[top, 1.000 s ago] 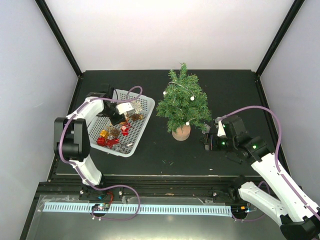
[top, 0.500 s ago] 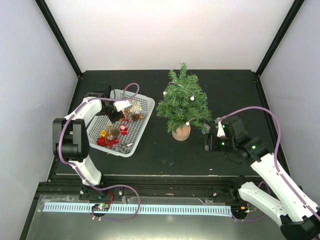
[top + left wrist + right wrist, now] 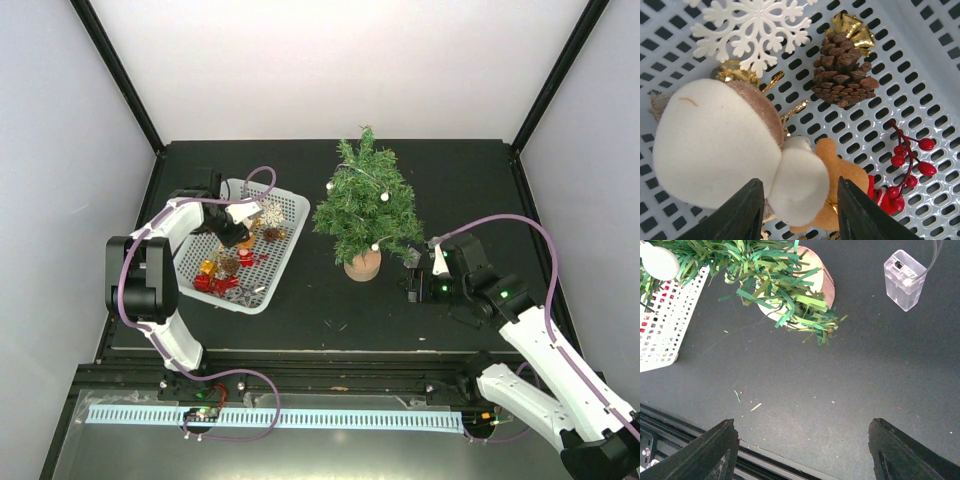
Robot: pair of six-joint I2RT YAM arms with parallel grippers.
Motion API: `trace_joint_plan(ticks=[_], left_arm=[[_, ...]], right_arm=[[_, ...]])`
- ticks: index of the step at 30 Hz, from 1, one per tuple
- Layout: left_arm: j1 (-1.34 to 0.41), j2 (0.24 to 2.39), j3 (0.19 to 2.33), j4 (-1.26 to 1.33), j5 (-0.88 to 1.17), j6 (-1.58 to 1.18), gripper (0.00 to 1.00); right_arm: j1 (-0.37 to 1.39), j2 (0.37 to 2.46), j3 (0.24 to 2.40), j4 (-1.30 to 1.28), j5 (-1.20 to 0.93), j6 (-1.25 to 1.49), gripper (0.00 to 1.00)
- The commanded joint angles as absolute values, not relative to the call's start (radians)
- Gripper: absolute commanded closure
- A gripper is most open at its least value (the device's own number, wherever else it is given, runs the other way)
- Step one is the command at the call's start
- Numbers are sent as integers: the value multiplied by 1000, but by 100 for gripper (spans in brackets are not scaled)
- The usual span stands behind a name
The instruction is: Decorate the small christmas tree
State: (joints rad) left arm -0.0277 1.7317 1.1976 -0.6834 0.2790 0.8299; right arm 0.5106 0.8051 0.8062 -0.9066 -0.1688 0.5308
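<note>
1. The tree [image 3: 365, 205] stands upright on its round wooden base [image 3: 362, 265] near the middle of the black table [image 3: 460, 180]. It is just beside the right edge of the white basket [image 3: 280, 265].
2. Small white bulbs [image 3: 384, 196] on a thin wire hang among its green branches.
3. The left gripper [image 3: 237, 232] reaches down into the far half of the basket, among the ornaments lying there.
4. In the left wrist view its 2 fingers [image 3: 740, 215] stand at a narrow gap on either side of the small end of a white soft ornament [image 3: 715, 145]. I cannot tell whether they are pinching it.
5. On the basket floor around it lie a white snowflake [image 3: 757, 27], a pine cone [image 3: 842, 70] with gold bells, and a red berry sprig [image 3: 907, 165]. An orange soft piece [image 3: 840, 175] shows beside the ornament's small end.
6. The right gripper [image 3: 415, 283] sits low over the table just right of the tree's base, pointing toward it.
7. Its jaws are spread wide, with only dark table showing between them in the right wrist view.
8. A clear battery box [image 3: 905, 279] lies on the table near the base, to its right in the right wrist view. A thin wire leaves its top.
</note>
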Motion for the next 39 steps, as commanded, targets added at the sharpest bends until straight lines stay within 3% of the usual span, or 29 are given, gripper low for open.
trace_joint_plan(ticks=[1,5,27,39], left_arm=[[-27,1704,1198,-700,346,871,61],[-45,1689,1192,-770,424,954,66],[-98,1723,1112,-702,411,954,57],[-112,1770,1118,-690,417,942,65]], right_arm=[[512,810,802,-885,-187,538,28],[512,817,803,-883,-191,537,28],[513,806,793,-879,-214,554,28],[512,788,779,-880,-213,560,28]])
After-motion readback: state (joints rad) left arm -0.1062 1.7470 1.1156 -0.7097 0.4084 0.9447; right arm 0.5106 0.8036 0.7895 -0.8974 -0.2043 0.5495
